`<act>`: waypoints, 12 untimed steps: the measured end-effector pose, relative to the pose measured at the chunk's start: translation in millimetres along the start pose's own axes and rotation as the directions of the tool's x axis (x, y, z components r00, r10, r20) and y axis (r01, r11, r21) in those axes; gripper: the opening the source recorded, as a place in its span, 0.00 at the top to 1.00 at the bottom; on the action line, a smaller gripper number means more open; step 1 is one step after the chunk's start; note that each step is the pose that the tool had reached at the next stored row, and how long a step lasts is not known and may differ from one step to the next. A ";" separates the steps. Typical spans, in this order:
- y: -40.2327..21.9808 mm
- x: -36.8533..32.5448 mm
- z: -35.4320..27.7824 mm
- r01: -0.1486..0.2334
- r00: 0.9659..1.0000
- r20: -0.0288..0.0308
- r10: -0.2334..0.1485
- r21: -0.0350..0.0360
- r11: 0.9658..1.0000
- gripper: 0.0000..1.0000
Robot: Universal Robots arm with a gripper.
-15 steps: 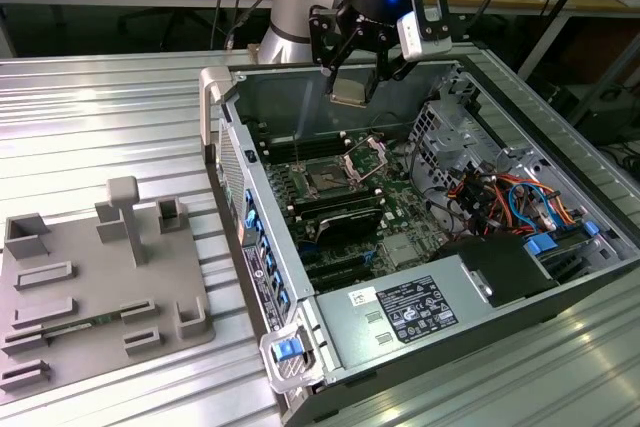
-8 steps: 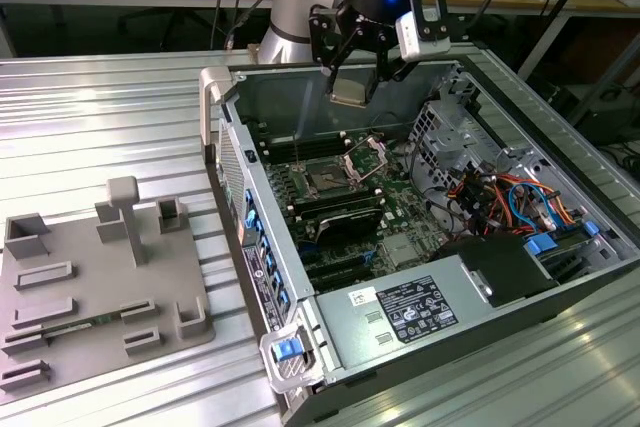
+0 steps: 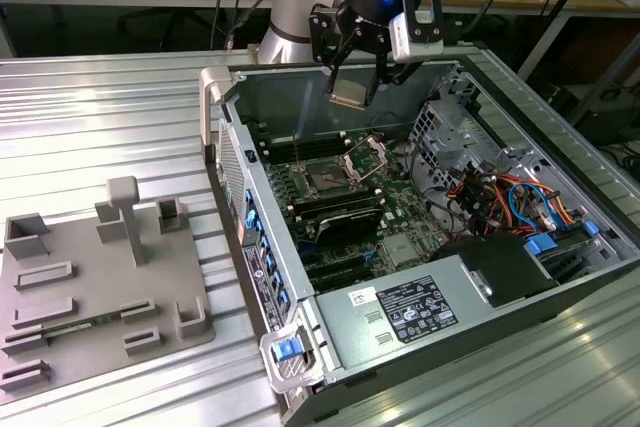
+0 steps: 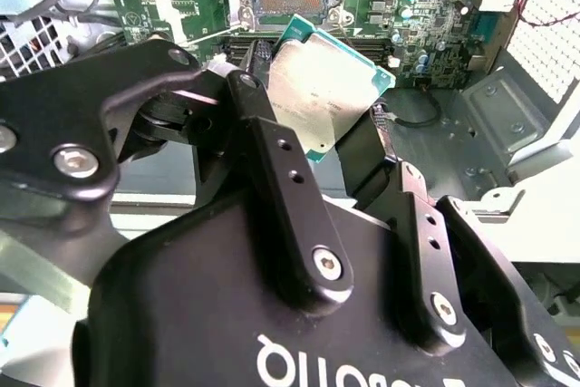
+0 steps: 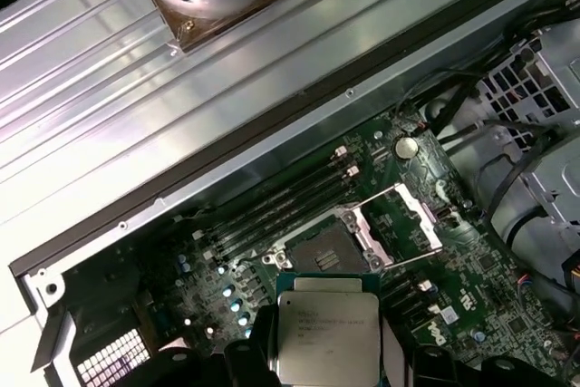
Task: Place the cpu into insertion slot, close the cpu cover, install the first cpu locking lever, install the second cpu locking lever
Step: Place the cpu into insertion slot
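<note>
The cpu [image 3: 349, 99], a thin square chip, is clamped between the black metal fingers of the gripper [image 3: 355, 85] in the upper middle of the exterior view, above the open grey computer case [image 3: 250, 182]. Its matte tan-gold underside is seen in the second wrist view, its silver-grey top in the first. Below, the square insertion slot [image 3: 325, 176] lies uncovered on the green motherboard [image 3: 402, 219], with the shiny cpu cover [image 3: 366, 155] tilted up beside it.

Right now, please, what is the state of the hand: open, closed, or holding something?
The hand is closed, holding the cpu by its edges.
</note>
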State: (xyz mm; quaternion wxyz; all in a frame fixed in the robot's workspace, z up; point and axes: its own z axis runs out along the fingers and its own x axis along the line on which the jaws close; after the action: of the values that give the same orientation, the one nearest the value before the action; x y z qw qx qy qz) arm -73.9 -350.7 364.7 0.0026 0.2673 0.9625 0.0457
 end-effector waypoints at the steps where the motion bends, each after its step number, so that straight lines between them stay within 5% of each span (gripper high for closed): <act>1: 0.0 0.0 0.1 -0.006 1.000 0.001 0.006 0.000 1.000 0.45; 12: -0.1 0.0 1.3 -0.092 0.996 0.008 0.092 -0.002 0.996 0.45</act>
State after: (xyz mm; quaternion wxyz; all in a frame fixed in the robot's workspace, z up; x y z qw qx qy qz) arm -73.9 -350.7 363.5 0.0047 0.3116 0.9491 0.0455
